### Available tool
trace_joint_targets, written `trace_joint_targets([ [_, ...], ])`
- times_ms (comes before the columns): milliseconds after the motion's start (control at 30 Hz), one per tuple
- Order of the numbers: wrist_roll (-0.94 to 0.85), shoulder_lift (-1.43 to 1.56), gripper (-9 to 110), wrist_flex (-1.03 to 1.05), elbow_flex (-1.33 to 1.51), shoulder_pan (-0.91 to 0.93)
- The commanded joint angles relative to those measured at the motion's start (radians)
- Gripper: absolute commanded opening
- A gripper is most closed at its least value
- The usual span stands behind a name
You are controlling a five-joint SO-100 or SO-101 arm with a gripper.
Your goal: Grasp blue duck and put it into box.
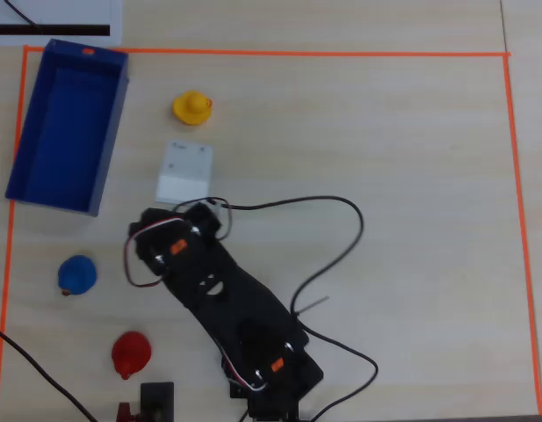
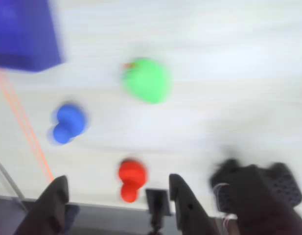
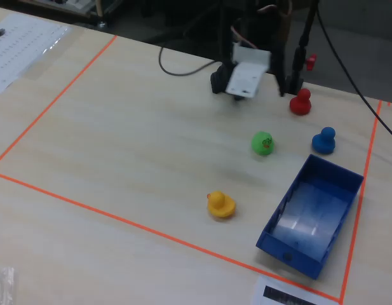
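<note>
Claw: seen at the bottom edge of the blurred wrist view, its two dark fingers spread wide with nothing held between them. The red duck is framed in the gap between the fingers, on the surface beyond them. In the overhead view the claw itself is hidden beneath the black arm.

Blue duck: found up and to the left of the claw in the wrist view, well apart from it and untouched, resting on the pale wooden surface. In the overhead view it is placed left of the arm, below the box and above the red duck. In the fixed view it is seen just above the box's far corner, near the orange tape line.

Green duck: shown above the claw in the wrist view; in the fixed view it is set left of the blue duck.

Blue box: open and empty, laid at the upper left of the overhead view.

Yellow duck: placed right of the box in the overhead view, apart from it.
</note>
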Motion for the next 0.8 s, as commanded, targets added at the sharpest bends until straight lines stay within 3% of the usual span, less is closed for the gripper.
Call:
trace_joint_targets([
  [0, 0.098, -0.192, 28, 0.008, -0.167, -0.232],
  [133, 0.12, -0.316, 29, -0.005, -0.247, -0.368],
  [433, 0.146, -0.517, 30, -0.005, -0.433, -0.48],
  [767, 0.109, -0.586, 32, -0.155, -0.39, -0.457],
])
